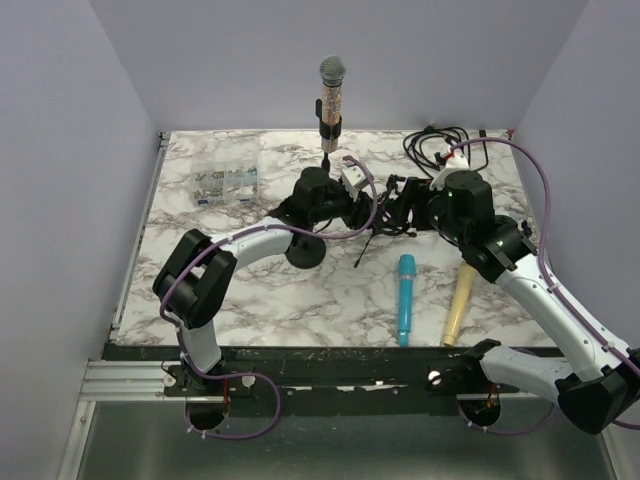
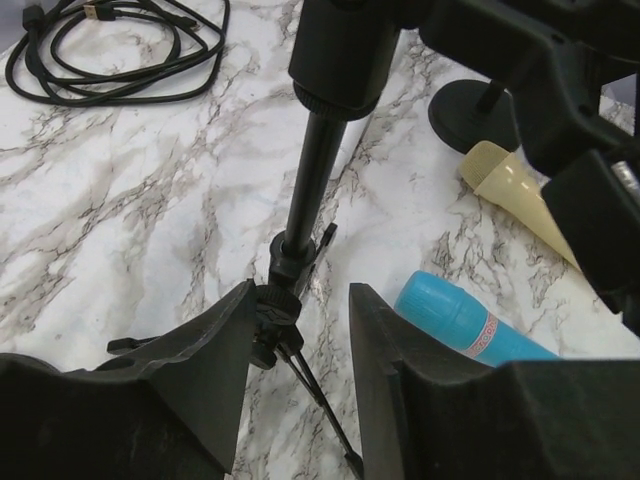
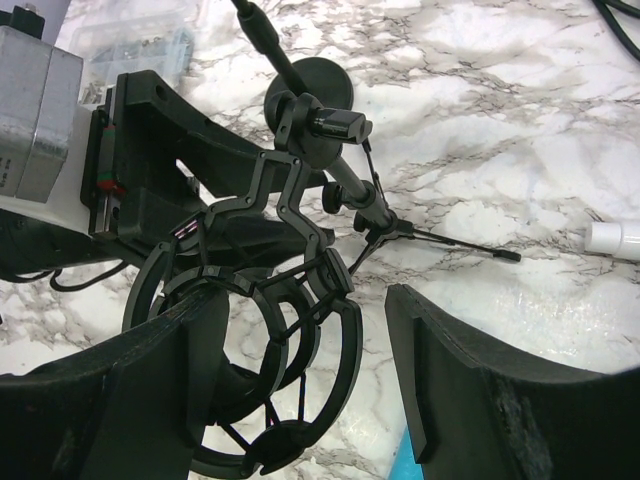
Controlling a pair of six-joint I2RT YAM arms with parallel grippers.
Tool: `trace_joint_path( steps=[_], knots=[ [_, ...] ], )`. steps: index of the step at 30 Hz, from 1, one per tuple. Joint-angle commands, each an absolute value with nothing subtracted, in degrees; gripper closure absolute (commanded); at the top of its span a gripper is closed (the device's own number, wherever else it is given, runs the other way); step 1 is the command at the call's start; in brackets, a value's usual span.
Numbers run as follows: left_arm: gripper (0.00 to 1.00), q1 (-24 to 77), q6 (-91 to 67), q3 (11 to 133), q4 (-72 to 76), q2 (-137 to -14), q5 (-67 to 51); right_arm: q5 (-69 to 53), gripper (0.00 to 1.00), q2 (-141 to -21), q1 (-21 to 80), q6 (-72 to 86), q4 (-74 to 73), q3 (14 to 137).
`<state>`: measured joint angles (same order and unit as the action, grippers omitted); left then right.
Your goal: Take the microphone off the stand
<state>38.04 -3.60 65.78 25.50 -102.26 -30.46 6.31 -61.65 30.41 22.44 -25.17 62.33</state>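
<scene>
1. The left gripper (image 2: pixel 300 298) is closest in its wrist view. Its dark fingers (image 2: pixel 200 380) fill the bottom edge and are spread apart, with the hub of a small black tripod (image 2: pixel 305 180) in the gap. Whether the pads touch the hub cannot be told.
2. The right gripper (image 3: pixel 308 305) is likewise parted at the bottom of its own view. A black shock mount (image 3: pixel 335 280) sits between and just above the fingers.
3. The microphone (image 1: pixel 332 95) has a silver grille and a glittery body. It stands upright in the clip of its stand (image 1: pixel 327 150) at the upper centre of the top view, beyond both grippers and held by neither.
4. A round black base (image 1: pixel 303 250) rests left of centre, beside the left arm.
5. A blue microphone (image 1: pixel 406 298) and a cream microphone (image 1: pixel 458 305) lie side by side, lower right of centre, not touching.
6. A black cable coil (image 1: pixel 440 145) lies at the upper right and a clear plastic box (image 1: pixel 225 182) at the upper left.
7. The table (image 1: pixel 260 300) is white marble with grey veins. Plain lavender-grey walls (image 1: pixel 200 60) close it in at the left, back and right.
</scene>
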Motion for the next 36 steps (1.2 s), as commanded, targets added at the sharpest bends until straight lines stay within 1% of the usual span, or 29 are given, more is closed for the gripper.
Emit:
trace_joint_path(
  steps=[1, 4, 6, 7, 9, 10, 12, 21, 30, 31, 32, 36],
  knots=[
    [0.61, 37.1, -6.8, 64.9, 25.2, -102.4, -31.2, 6.2, 0.29, -62.0, 30.5, 21.5, -27.1, 63.4],
    [0.7, 36.8, -7.6, 66.3, 23.8, -103.5, -30.7, 6.3, 0.29, -61.8, 30.5, 21.5, -27.2, 63.6],
    [0.73, 36.8, -7.6, 67.3, 21.8, -103.9, -28.5, 6.4, 0.29, -61.7, 30.5, 21.5, -27.4, 63.8],
    [0.72, 36.7, -7.4, 67.7, 20.7, -104.0, -27.5, 6.5, 0.29, -61.8, 30.5, 21.4, -27.5, 63.8],
    [0.64, 36.8, -7.3, 68.2, 19.6, -104.2, -26.6, 6.6, 0.29, -61.7, 30.5, 21.3, -27.4, 63.7],
    [0.62, 36.7, -7.6, 68.1, 19.8, -104.2, -27.0, 6.6, 0.29, -61.7, 30.5, 21.3, -27.3, 63.6],
    [0.6, 36.8, -8.2, 67.9, 20.7, -104.4, -27.9, 6.4, 0.29, -61.9, 30.5, 21.3, -27.0, 63.5],
    [0.59, 37.1, -12.6, 70.3, 21.3, -106.3, -27.5, 6.0, 0.29, -61.9, 30.5, 21.8, -26.4, 62.7],
    [0.62, 37.5, -15.0, 74.1, 18.1, -108.2, -24.8, 5.6, 0.29, -61.5, 30.5, 22.0, -26.5, 62.9],
    [0.63, 37.5, -15.0, 74.1, 18.1, -108.3, -24.8, 5.6, 0.29, -61.5, 30.5, 22.0, -26.5, 62.8],
    [0.66, 37.5, -15.0, 74.1, 18.0, -108.3, -24.7, 5.5, 0.29, -61.5, 30.5, 22.1, -26.5, 62.8],
    [0.85, 37.4, -15.9, 75.1, 16.0, -108.5, -25.3, 5.4, 0.29, -61.4, 30.5, 22.1, -26.5, 62.7]
  ],
)
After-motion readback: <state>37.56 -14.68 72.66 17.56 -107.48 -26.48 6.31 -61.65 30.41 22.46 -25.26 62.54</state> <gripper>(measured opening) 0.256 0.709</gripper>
